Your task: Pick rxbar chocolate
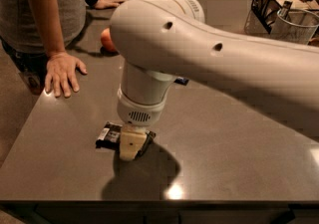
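Claw (131,144) resting on rxbar chocolate (108,136), bar flat on table (239,163).

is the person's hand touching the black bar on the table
No, the person's hand lies flat on the table, well apart from the rxbar chocolate, which sits under the pincer.
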Action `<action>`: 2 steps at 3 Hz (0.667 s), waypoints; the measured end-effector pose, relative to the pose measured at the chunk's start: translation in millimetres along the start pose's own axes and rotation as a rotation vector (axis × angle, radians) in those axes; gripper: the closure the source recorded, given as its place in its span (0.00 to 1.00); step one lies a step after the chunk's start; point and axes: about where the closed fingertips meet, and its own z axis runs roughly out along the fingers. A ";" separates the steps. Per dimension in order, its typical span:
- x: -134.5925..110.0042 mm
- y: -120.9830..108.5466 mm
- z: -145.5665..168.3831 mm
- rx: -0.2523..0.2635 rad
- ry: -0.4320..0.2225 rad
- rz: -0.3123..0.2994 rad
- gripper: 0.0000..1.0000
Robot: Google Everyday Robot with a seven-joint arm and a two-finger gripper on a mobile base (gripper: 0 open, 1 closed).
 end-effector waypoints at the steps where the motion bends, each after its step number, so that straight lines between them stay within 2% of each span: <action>1: -2.7 -0.2 -11.1 0.000 0.000 0.000 0.96; 2: -2.7 -0.2 -11.2 0.000 0.000 0.000 1.00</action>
